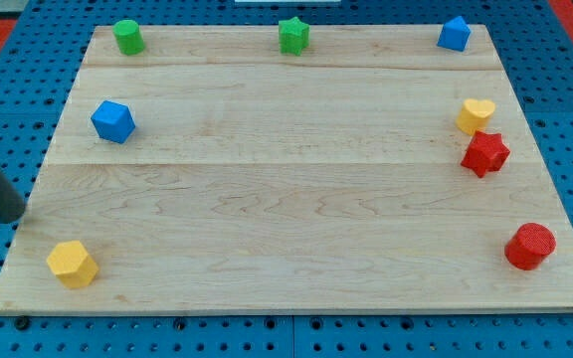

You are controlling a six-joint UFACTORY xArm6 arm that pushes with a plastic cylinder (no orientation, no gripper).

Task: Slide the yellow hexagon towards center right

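My tip (10, 217) at left edge of wooden board (296, 199), bare rod, grasping nothing, touching no block. Yellow hexagon (73, 264) just right and nearer, in near-left corner. Blue hexagon-like block (113, 121) farther, left side. Far edge: green cylinder (127, 37), green star (293, 36), blue block (455, 34). Right side: yellow heart (476, 115) touching red star (485, 153); red cylinder (530, 246) near-right.

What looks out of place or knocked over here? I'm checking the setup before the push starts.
Nothing stands out. All eight blocks sit flat on the wooden board, none tipped or off the edge. The yellow hexagon lies at the bottom left; my tip is just off the board's left edge, apart from it.
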